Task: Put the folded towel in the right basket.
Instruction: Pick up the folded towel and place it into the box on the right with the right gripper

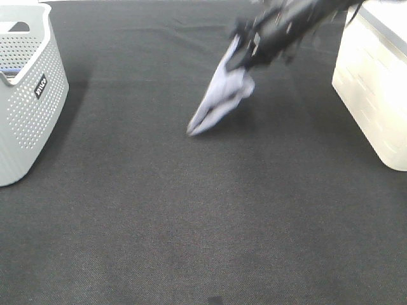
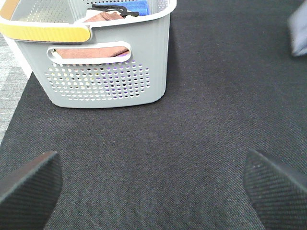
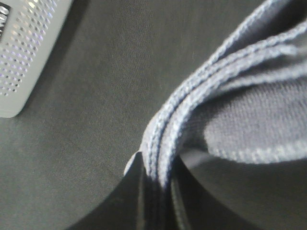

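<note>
1. The right gripper is clamped tight on the towel. That arm's own wrist camera shows this best. The light blue folds are squeezed between its dark fingers.
2. The high camera shows what the wrist camera cannot. The towel hangs down from the gripper, slanting away toward the left arm's side. It is blurry there, so I cannot tell if its lowest corner touches the black mat.
3. The white basket stands off to the right of that gripper. The towel is outside it, over the mat.
4. The grey basket is far away on the gripper's other side. The right wrist camera catches only a corner of it.
5. The left gripper shows only in its own wrist camera. Its two black fingers are spread wide, with just mat between them.
6. The grey basket sits straight ahead of the left gripper. This view looks into it and shows a pinkish-brown cloth and a blue cloth. A blurry bit of the towel shows far ahead, to this gripper's right.
</note>
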Robot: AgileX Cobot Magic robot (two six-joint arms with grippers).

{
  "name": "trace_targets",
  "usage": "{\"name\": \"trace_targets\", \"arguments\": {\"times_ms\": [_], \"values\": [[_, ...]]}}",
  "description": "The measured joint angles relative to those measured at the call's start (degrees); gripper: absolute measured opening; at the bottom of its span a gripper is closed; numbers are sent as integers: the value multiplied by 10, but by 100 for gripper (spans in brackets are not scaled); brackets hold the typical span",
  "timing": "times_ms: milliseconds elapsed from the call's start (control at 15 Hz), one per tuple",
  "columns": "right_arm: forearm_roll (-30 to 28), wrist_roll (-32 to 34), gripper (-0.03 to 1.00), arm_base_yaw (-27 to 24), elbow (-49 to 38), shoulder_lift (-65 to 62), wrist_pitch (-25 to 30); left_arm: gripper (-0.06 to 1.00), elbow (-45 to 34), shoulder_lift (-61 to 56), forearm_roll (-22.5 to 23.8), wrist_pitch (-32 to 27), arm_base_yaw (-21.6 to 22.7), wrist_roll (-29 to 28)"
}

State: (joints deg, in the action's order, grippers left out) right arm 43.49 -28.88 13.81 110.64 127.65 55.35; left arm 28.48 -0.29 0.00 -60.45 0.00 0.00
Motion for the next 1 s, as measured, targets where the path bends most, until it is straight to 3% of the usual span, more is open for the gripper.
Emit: {"name": "trace_targets", "arguments": {"times_ms": [67,267,400,533,733,1000], "values": [[0,0,6,0,0,0,0,97,0,0,0,0,0,0],[-74,12,6,0,0,-88,2,97,0,0,0,0,0,0],[-173,56,6,0,0,-158,3,97,0,0,0,0,0,0],[-235,96,6,-11,0,-200,4,97,0,0,0,0,0,0],[-270,122,6,-74,0,-245,5,97,0,0,0,0,0,0],[-273,154,6,-205,0,-263,5,97,0,0,0,0,0,0]]}}
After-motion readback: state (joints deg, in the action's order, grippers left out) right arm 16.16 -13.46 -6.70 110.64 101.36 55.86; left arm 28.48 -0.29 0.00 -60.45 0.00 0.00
